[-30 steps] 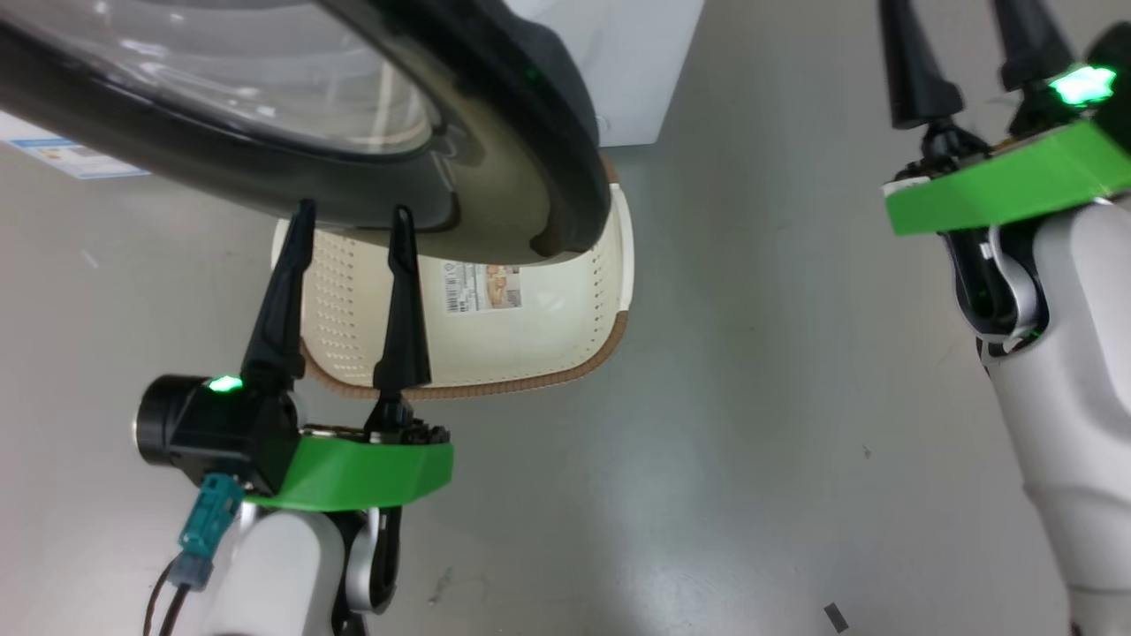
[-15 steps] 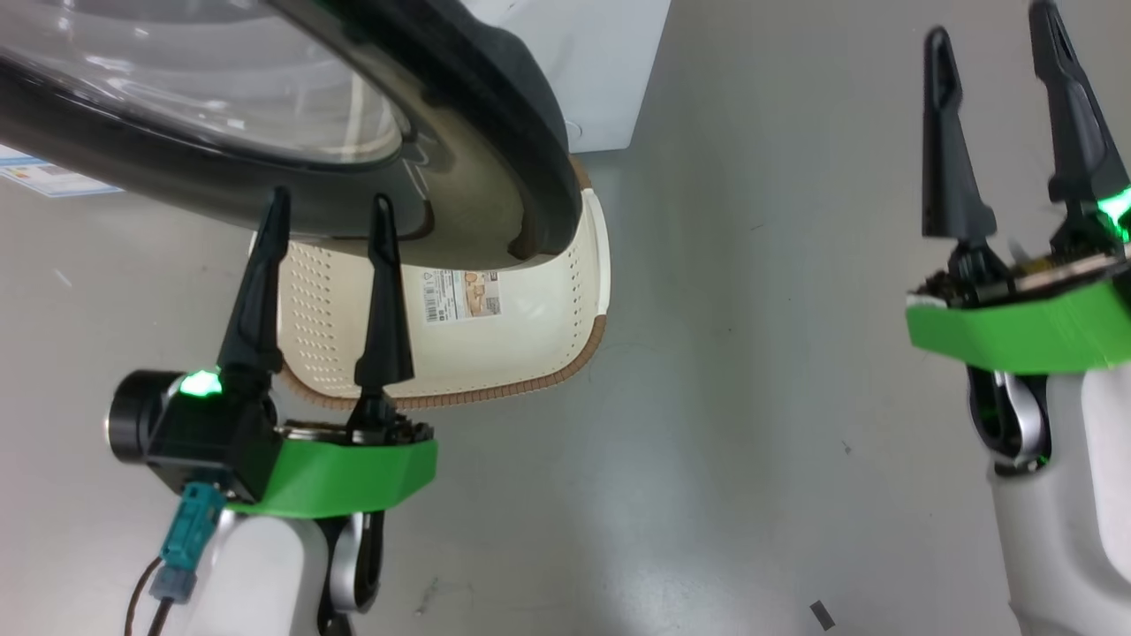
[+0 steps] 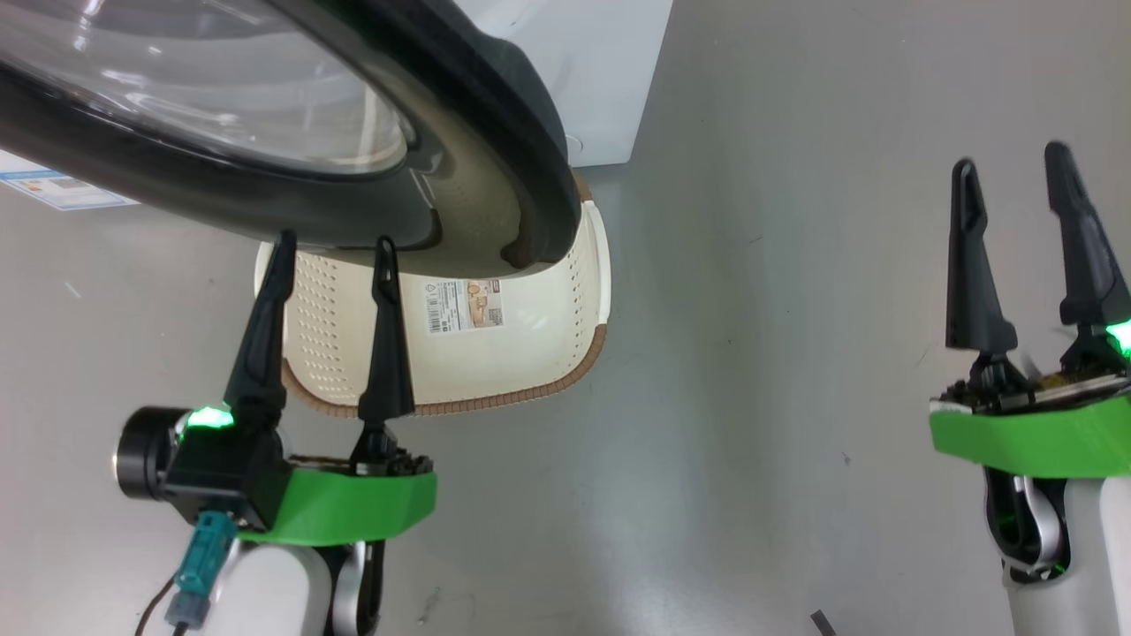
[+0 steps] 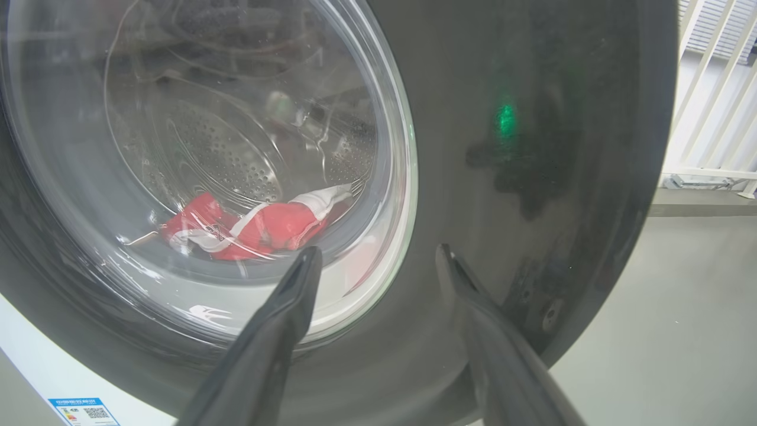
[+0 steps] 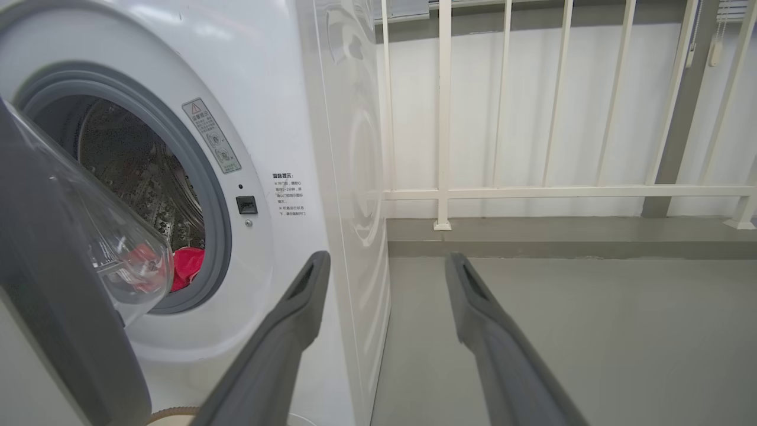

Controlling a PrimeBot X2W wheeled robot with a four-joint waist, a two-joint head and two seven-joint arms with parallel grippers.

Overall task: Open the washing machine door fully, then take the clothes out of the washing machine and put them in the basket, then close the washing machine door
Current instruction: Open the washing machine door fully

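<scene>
The washing machine door stands partly open, and its black rim and bulging glass hang over the cream basket on the floor. My left gripper is open, with its tips just under the door's rim on the outer side. Through the glass the red and white clothes lie in the steel drum. My right gripper is open over bare floor, well right of the door. In the right wrist view, my right gripper points past the washing machine, where the red clothes show behind the grey seal.
A white railing and a low kerb run along the wall behind the machine. Grey floor spreads to the right of the basket. A blue label marks the machine's lower corner. The basket's brown rim peeks in below the door.
My right gripper has dropped from the top right corner of the head view to the middle of its right edge, still open. The head camera has shifted slightly. My left gripper stays at the door's rim.
</scene>
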